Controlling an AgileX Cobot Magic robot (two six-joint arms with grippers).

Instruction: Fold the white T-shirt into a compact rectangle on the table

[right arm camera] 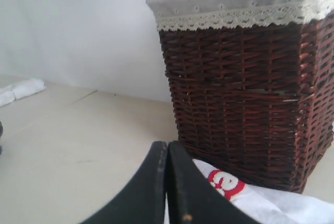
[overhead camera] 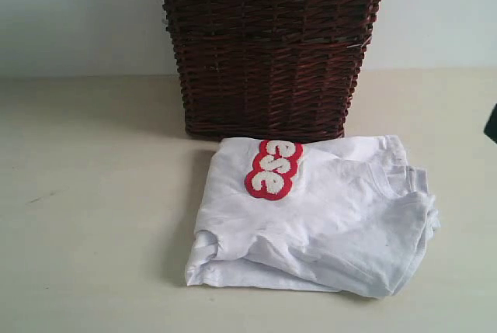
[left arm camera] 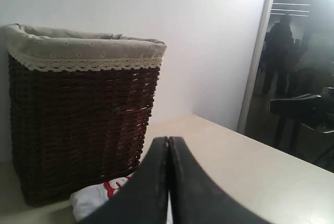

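Exterior view: the white T-shirt lies as a folded bundle on the table, right of the middle and toward the far edge, just in front of the dark wicker basket. Its long axis runs roughly side to side, along that edge (the near-left corner sags open in loose layers). The cloth is soft, matte, creased cotton, and the fuzzy red-outlined lettering faces up by the basket's foot. The basket is stiff woven cane under a lace-trimmed liner. The left claw and the right claw are both pressed together and empty, each with the shirt ahead and below. Lying right of centre, the shirt is probably nearer the right arm.
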